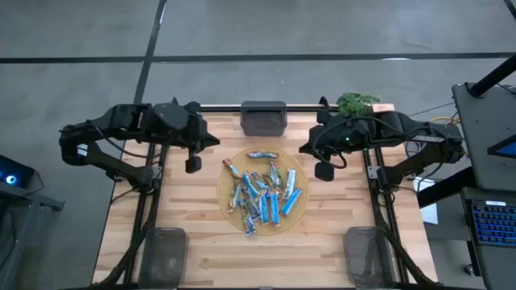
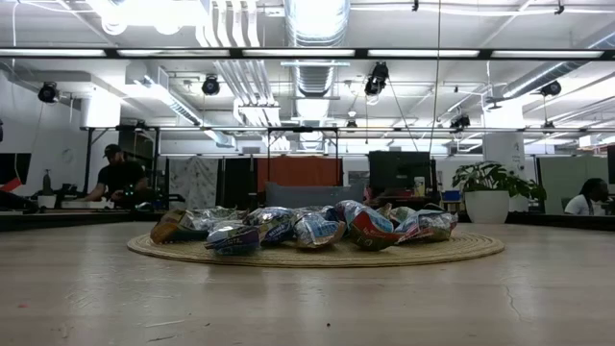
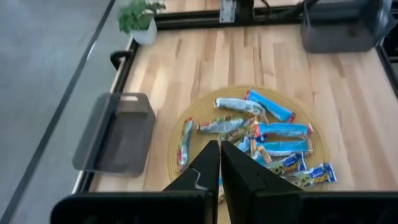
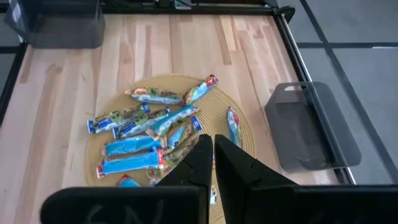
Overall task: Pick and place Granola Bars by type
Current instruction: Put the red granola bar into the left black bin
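Several foil-wrapped granola bars (image 1: 262,192) lie heaped on a round woven mat (image 1: 222,189) at the table's middle; blue, blue-white and red-brown wrappers show. The low view shows the pile (image 2: 307,229) resting on the mat (image 2: 461,248). My left gripper (image 1: 193,163) hangs shut above the bare wood left of the mat, its fingers (image 3: 219,155) pointing toward the bars (image 3: 261,134). My right gripper (image 1: 325,171) hangs shut just right of the mat, aimed at the bars (image 4: 155,130). Neither touches anything.
Three translucent grey bins stand on the table: one at the far edge's middle (image 1: 264,118), one at the near left corner (image 1: 165,254), one at the near right corner (image 1: 369,254). A potted plant (image 1: 355,103) sits at the far right. People sit in the room beyond (image 2: 120,178).
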Controlling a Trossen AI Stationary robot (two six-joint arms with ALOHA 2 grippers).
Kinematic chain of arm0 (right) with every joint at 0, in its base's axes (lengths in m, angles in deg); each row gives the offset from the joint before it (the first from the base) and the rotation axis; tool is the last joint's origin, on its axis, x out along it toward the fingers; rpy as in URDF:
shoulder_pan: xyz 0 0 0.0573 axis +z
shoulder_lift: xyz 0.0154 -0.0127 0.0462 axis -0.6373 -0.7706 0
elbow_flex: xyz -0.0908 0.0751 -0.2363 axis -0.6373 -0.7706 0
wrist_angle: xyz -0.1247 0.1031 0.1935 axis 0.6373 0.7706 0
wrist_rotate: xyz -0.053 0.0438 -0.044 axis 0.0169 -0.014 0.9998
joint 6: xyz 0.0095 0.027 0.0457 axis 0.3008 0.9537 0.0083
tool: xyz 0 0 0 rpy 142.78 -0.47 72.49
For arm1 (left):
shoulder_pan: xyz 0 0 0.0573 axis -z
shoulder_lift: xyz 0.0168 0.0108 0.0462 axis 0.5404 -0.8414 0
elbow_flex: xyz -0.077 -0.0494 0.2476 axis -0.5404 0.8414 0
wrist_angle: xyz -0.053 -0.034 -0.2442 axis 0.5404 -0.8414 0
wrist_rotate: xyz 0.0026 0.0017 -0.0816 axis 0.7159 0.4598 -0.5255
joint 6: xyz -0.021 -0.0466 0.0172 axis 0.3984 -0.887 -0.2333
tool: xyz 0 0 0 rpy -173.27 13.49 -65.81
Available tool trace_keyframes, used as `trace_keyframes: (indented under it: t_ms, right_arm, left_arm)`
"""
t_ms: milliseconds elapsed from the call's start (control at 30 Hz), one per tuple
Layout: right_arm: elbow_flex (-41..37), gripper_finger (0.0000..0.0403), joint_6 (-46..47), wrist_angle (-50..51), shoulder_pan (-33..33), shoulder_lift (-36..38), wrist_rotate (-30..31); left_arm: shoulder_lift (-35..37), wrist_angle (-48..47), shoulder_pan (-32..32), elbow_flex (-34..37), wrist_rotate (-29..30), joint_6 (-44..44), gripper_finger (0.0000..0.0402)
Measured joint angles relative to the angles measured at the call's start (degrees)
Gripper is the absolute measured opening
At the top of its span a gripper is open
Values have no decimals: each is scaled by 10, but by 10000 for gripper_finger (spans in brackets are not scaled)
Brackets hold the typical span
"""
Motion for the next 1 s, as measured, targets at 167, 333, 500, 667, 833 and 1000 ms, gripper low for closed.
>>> trace_keyframes:
  t_ms: [167, 333, 500, 667, 833, 1000]
  right_arm:
    - [-25, 9, 5, -3, 0, 0, 0]
    - [-49, 9, 19, -4, 0, 0, 0]
    - [-80, 9, 30, -8, 0, 0, 2]
    - [-122, 9, 34, -35, 0, 0, 1]
    - [-161, 9, 40, -63, 0, 1, -3]
    - [-195, 9, 53, -88, 0, 1, -14]
  left_arm:
    - [1, 55, 0, 58, -9, -5, 0]
    - [9, 142, 0, 126, -49, -11, 0]
    - [16, 185, 0, 180, -54, -23, 0]
    - [16, 187, 0, 202, -55, -49, 0]
    - [17, 188, 0, 207, -56, -53, 0]
    - [17, 188, 0, 207, -56, -51, 0]
